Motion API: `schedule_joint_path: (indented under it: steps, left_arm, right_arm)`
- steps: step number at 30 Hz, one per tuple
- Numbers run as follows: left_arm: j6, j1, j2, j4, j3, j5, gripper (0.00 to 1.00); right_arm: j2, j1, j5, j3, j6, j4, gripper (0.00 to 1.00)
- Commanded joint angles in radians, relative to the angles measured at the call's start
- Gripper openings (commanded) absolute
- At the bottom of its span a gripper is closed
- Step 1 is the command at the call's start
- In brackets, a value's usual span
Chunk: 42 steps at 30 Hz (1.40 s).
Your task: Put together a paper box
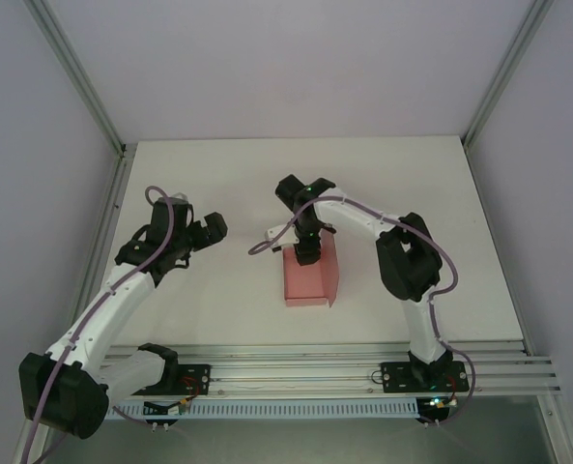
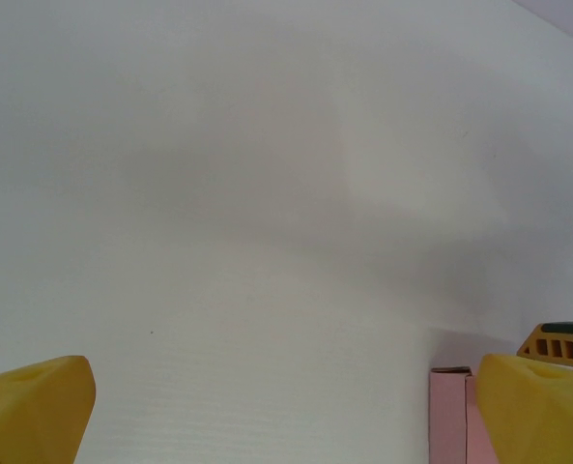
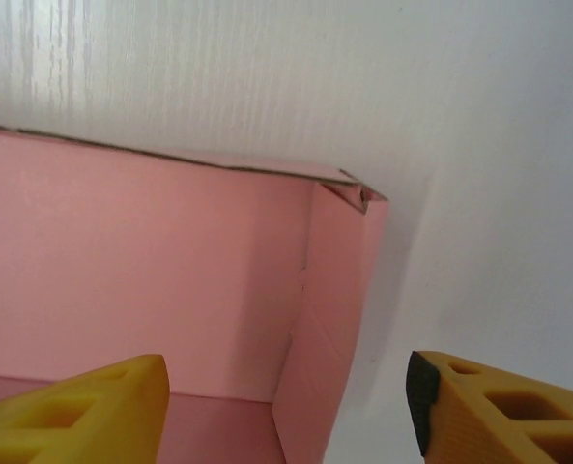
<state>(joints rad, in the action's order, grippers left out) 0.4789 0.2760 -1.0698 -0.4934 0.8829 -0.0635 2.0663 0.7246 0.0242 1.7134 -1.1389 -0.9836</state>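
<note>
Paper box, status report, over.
Left hand open, apart from paper box. Right hand open, straddling its upright side wall. Box partly folded.

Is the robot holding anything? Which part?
Nothing is held. The left arm's fingers are spread with nothing between them. The right arm's fingers are spread on either side of one paper box wall, not pinching it.

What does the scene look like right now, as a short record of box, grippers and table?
paper box: pink, partly folded, two adjoining walls upright, top open
position: on the white table, near centre
left gripper: open, empty, left of the box and apart from it
right gripper: open, at the box's far end, fingers either side of a side wall, not clamped
</note>
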Motion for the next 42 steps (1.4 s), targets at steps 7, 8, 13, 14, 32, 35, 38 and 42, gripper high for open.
schedule_joint_path:
  steps: [7,8,13,14,32,35,38,42]
  left_arm:
    - [0.018,-0.016,-0.055,0.085,-0.016,0.047,1.00]
    - [0.025,-0.016,-0.062,0.099,-0.020,0.049,1.00]
    - [0.023,-0.017,-0.109,0.125,-0.011,0.048,1.00]
    - [0.010,-0.017,-0.120,0.120,0.000,0.047,1.00]
    - [-0.046,-0.019,-0.183,0.154,-0.014,0.092,1.00]
    - [-0.056,-0.021,-0.163,0.143,-0.015,0.078,1.00]
    - [-0.070,-0.020,-0.141,0.134,-0.011,0.083,1.00]
    - [-0.119,-0.020,-0.091,0.142,-0.021,0.132,1.00]
  right_arm:
    - [-0.361,0.041,-0.044,-0.049,0.491,0.319,1.00]
    - [-0.406,0.041,0.034,-0.060,0.679,0.358,1.00]
    - [-0.652,0.044,0.450,-0.274,1.558,0.194,1.00]
    - [-0.717,0.047,0.410,-0.350,1.646,0.164,1.00]
    - [-0.658,0.090,0.157,-0.455,1.449,0.099,0.18]
    - [-0.622,0.090,0.077,-0.422,1.282,0.092,0.01]
    - [-0.604,0.075,0.030,-0.399,1.024,0.111,0.00]
    - [-0.558,-0.029,-0.202,-0.331,0.568,0.050,0.00]
